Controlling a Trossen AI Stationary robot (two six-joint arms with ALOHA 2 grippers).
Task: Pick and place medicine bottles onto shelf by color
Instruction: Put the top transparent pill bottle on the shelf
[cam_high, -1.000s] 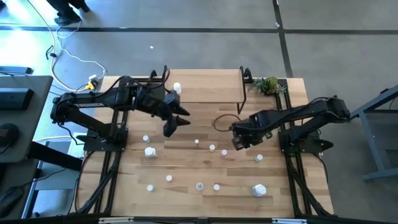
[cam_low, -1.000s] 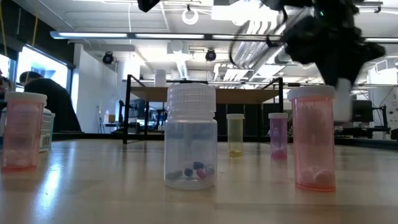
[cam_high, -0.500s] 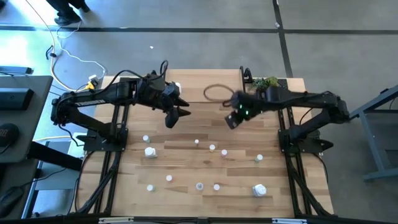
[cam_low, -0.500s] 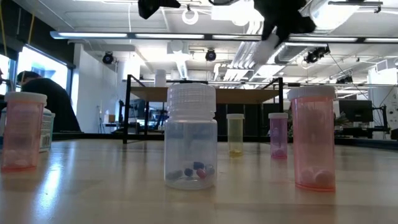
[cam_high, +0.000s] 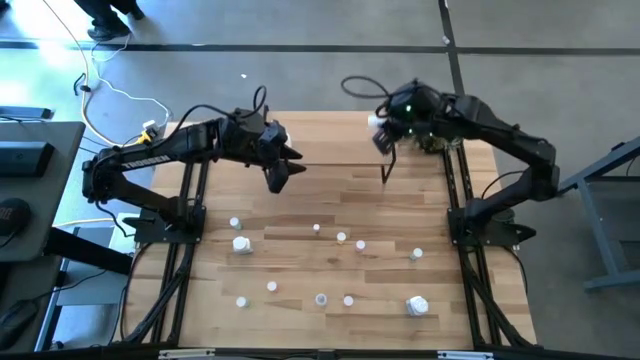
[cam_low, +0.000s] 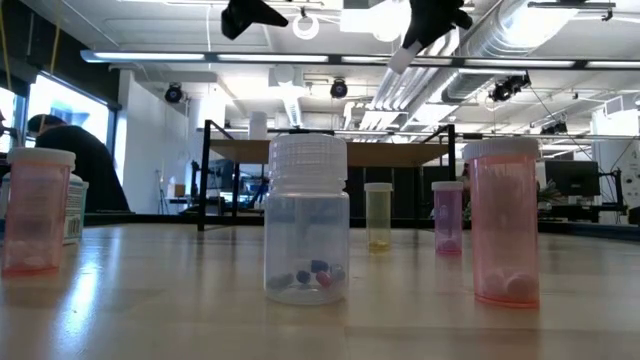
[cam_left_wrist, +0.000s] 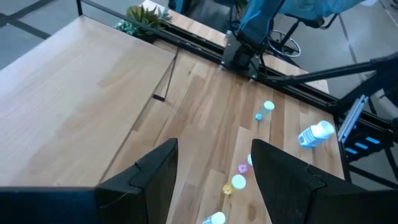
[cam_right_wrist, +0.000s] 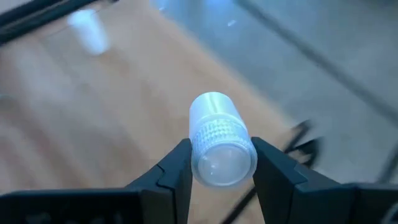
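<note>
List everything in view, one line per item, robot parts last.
Table: one, light wood planks, under both arms.
Shelf: one, light wood on black legs, far side of table.
Loose medicine bottles: about eleven, mostly white from above, pink, yellowish and clear bodies in the low view, scattered over the near half.
Held bottle: one, white cap, in right end effector.
Plant: one, green, beside the shelf's right end.
Person: one, dark top, background.
Left end effector: open, empty, near shelf's front edge.
Right end effector: shut on held bottle, raised at shelf's right end.

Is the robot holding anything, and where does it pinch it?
The right gripper holds a white-capped bottle, pinched at its ribbed cap, above the shelf. The left gripper is open and holds nothing.
</note>
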